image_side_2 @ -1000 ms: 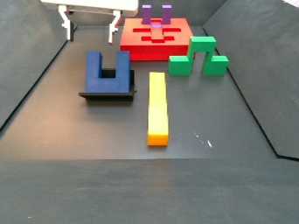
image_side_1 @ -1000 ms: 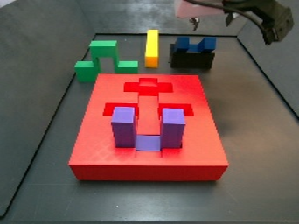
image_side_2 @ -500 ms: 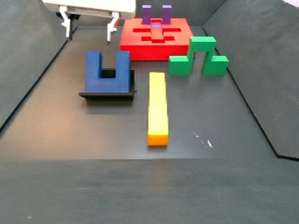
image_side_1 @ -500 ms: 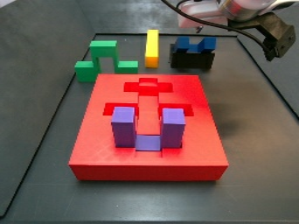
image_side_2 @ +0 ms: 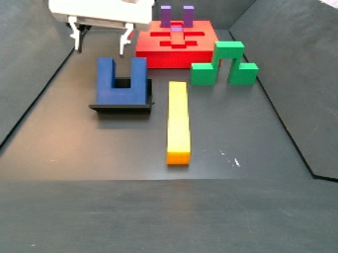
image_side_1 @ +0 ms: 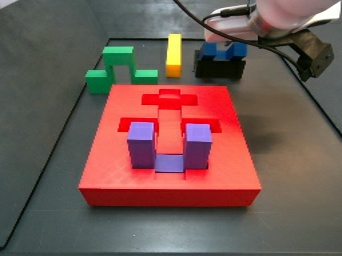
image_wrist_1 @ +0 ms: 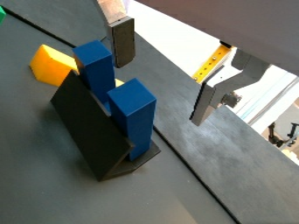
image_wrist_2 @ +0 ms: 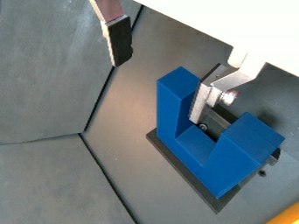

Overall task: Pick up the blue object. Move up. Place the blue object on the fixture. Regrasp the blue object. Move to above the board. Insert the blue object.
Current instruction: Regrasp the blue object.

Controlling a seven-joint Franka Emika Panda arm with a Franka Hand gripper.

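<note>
The blue object (image_side_2: 121, 78) rests on the black fixture (image_side_2: 119, 105), prongs pointing away from the ledge; both wrist views show it (image_wrist_1: 117, 87) (image_wrist_2: 201, 131) on the fixture (image_wrist_1: 84, 127). My gripper (image_side_2: 103, 40) hangs open just behind and above it, silver fingers (image_wrist_1: 122, 41) spread wide with nothing between them. In a wrist view one finger (image_wrist_2: 207, 101) sits close beside a blue prong. The gripper (image_wrist_1: 166, 68) (image_wrist_2: 163, 70) holds nothing. The red board (image_side_1: 171, 145) lies mid-floor, with a purple U-shaped block (image_side_1: 166, 145) standing in it.
A green U-shaped block (image_side_1: 114, 68) and a yellow bar (image_side_1: 174, 55) lie beside the board; the yellow bar (image_side_2: 177, 121) runs along the fixture's side. Dark walls (image_side_2: 40, 89) close in the floor. The arm (image_side_1: 287, 15) and its cables hang over the fixture corner.
The arm has come down and in toward the fixture, its open gripper now closer to the blue object. The blocks have not moved.
</note>
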